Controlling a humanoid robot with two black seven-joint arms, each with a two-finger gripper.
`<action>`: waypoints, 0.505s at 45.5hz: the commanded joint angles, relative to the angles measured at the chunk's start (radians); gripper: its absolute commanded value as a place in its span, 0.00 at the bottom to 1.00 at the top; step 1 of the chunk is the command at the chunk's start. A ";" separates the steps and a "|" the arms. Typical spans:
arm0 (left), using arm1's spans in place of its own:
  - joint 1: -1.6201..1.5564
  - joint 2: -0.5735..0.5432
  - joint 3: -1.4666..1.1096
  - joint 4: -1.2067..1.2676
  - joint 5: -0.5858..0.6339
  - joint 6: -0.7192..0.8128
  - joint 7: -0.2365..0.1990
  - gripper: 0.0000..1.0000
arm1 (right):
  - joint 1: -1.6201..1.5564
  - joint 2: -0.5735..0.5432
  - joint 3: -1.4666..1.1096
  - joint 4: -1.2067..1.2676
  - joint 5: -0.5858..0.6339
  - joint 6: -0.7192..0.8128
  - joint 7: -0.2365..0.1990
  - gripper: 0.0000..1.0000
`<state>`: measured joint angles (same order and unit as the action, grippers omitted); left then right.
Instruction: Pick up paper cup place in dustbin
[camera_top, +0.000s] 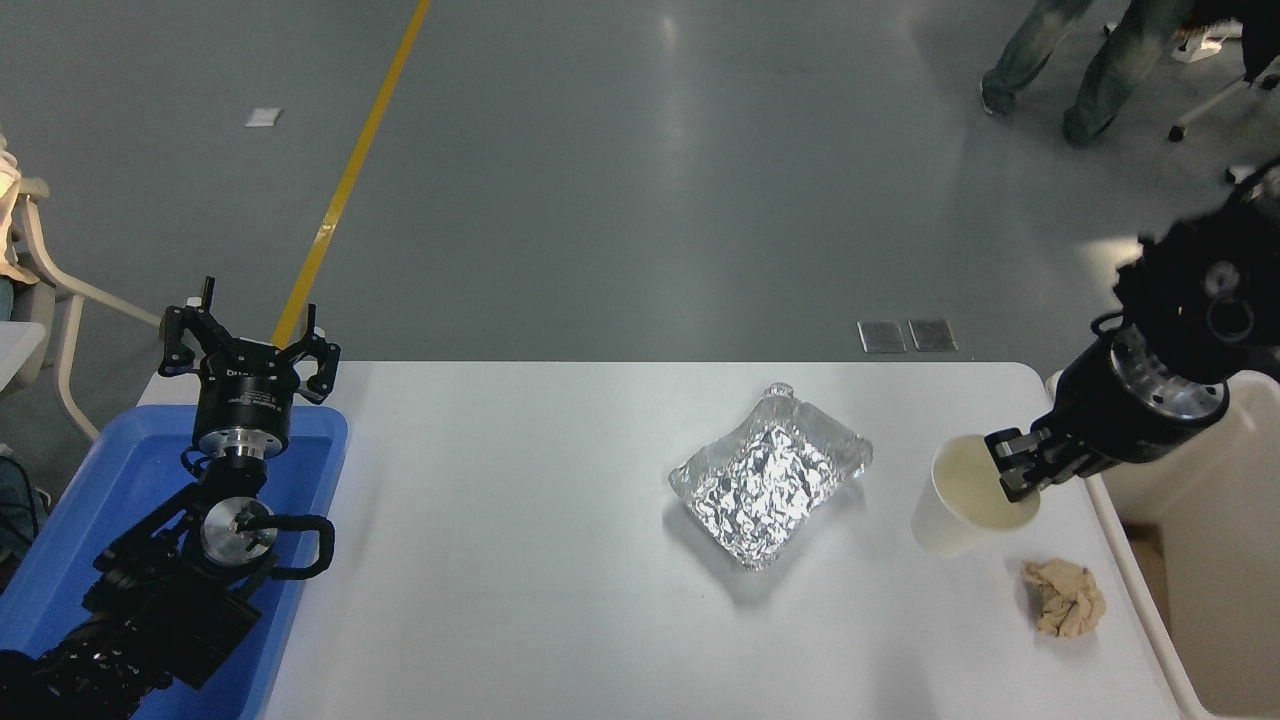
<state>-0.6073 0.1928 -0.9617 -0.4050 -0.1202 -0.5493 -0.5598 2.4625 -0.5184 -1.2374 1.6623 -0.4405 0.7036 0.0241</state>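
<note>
Wide bare table (520, 560) lies between the blue tray (100, 490) at the left edge and the crinkled foil tray (770, 475) right of centre. The left gripper (245, 345) stands parked over the blue tray's far end. At the right, the right gripper (1015, 462) with the paper cup (965, 497) sits just beside the dustbin (1150, 610) rim. The crumpled paper wad (1065, 597) lies near the rim.

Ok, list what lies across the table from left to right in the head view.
blue tray with the parked left gripper over it → foil tray → paper cup held by the right gripper → crumpled paper wad → dustbin
</note>
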 joint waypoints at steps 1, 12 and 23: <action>0.000 -0.001 0.000 0.000 -0.001 0.000 0.000 0.99 | 0.231 0.020 -0.054 0.016 0.042 0.082 0.027 0.00; 0.000 -0.001 0.000 0.000 -0.001 0.000 0.000 0.99 | 0.270 0.023 -0.054 0.014 0.043 0.082 0.025 0.00; 0.000 -0.001 0.000 0.000 -0.002 0.000 0.000 0.99 | 0.247 0.002 -0.080 -0.024 0.028 0.082 0.023 0.00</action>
<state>-0.6074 0.1918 -0.9618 -0.4050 -0.1212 -0.5492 -0.5598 2.7013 -0.4996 -1.2904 1.6668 -0.4027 0.7779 0.0461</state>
